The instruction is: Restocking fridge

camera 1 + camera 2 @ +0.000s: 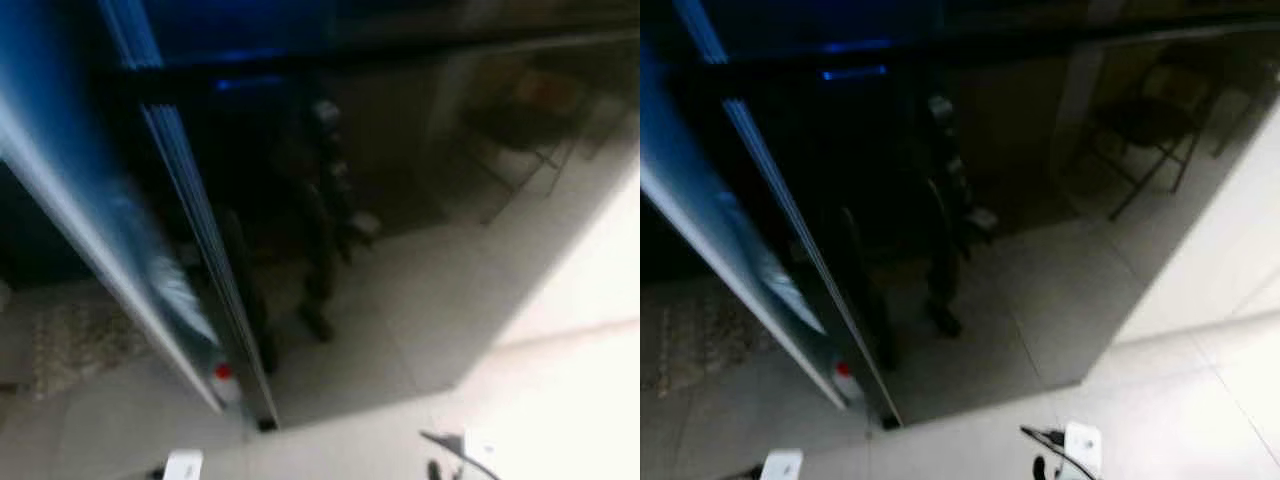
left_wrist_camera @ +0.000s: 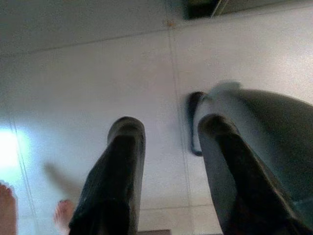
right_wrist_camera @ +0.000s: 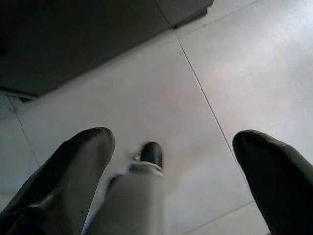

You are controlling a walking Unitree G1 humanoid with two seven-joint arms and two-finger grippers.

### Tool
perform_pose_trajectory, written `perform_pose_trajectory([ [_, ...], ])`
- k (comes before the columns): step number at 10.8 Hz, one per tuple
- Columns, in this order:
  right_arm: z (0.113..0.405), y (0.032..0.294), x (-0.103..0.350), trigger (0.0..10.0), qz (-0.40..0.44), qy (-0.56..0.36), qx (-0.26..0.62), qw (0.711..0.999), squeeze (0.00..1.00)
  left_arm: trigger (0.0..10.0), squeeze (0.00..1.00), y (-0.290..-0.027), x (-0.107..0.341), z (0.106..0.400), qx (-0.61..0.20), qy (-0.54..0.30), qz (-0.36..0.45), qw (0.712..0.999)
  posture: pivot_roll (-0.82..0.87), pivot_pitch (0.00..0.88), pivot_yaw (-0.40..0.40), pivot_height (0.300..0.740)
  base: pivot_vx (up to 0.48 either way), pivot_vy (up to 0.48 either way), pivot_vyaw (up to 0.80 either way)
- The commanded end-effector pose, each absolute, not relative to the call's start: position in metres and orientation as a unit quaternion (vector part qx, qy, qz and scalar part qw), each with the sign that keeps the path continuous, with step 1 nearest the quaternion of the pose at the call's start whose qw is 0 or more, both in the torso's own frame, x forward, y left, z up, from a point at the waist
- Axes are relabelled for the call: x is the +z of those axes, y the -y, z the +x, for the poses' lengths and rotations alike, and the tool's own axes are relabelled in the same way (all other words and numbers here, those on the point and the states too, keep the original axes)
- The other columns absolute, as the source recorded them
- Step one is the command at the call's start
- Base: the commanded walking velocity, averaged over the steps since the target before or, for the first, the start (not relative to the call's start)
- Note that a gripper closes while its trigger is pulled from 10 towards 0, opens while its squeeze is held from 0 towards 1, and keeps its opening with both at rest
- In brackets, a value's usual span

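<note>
I'm looking at a home kitchen area: a tall dark glossy fridge [image 1: 970, 220] is standing on a pale tiled floor [image 1: 1200, 400], its door [image 1: 110, 230] shut, and a folding chair [image 1: 1150, 120] is mirroring in its front.

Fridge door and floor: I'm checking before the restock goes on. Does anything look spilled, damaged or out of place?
No spill or damage stands out. The fridge door stands shut, its glossy dark front reflecting a folding chair. The floor tiles look clean. Both grippers, left and right, hang open and empty above them. The head views are blurred, so fine detail is unclear.
</note>
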State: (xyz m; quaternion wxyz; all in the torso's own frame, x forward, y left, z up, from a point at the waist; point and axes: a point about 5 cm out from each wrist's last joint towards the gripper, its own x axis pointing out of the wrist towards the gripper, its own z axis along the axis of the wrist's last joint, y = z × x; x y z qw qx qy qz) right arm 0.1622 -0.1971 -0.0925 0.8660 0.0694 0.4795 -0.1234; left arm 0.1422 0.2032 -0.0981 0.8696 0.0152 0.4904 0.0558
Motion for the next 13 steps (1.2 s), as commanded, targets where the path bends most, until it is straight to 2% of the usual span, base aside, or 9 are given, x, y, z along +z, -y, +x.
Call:
perform_pose_trajectory([
  [1, 0.167, 0.189, -0.092, 10.0, 0.079, -0.473, -0.119, 0.869, 0.00, 10.0, 0.00, -0.209, -0.100, 0.136, 0.061, -0.502, 0.020, 0.862, -0.02, 0.022, 0.006, 0.740, 0.000, 0.326, 0.80],
  [3, 0.167, 0.199, -0.091, 10.0, 0.082, -0.478, -0.122, 0.866, 0.00, 10.0, 0.00, -0.210, -0.099, 0.137, 0.061, -0.501, 0.020, 0.863, -0.01, 0.029, 0.007, 0.740, 0.000, 0.328, 0.80],
  [6, 0.143, 0.208, -0.099, 10.0, 0.088, -0.509, -0.133, 0.846, 0.00, 10.0, 0.00, -0.211, -0.099, 0.137, 0.063, -0.502, 0.019, 0.863, -0.01, 0.038, 0.009, 0.740, 0.000, 0.324, 0.00],
  [8, 0.157, 0.218, -0.093, 10.0, 0.082, -0.514, -0.140, 0.842, 0.00, 10.0, 0.00, -0.211, -0.099, 0.136, 0.064, -0.502, 0.019, 0.862, -0.01, 0.044, 0.006, 0.740, 0.000, 0.326, 0.00],
  [11, 0.155, 0.218, -0.093, 10.0, 0.079, -0.516, -0.133, 0.843, 0.00, 10.0, 0.00, -0.209, -0.100, 0.135, 0.063, -0.503, 0.018, 0.862, -0.01, 0.046, 0.005, 0.740, 0.000, 0.326, 0.00],
  [13, 0.165, 0.214, -0.090, 10.0, 0.076, -0.508, -0.120, 0.850, 0.00, 10.0, 0.00, -0.209, -0.100, 0.134, 0.062, -0.502, 0.020, 0.862, -0.01, 0.048, 0.005, 0.740, 0.000, 0.000, 0.00],
])
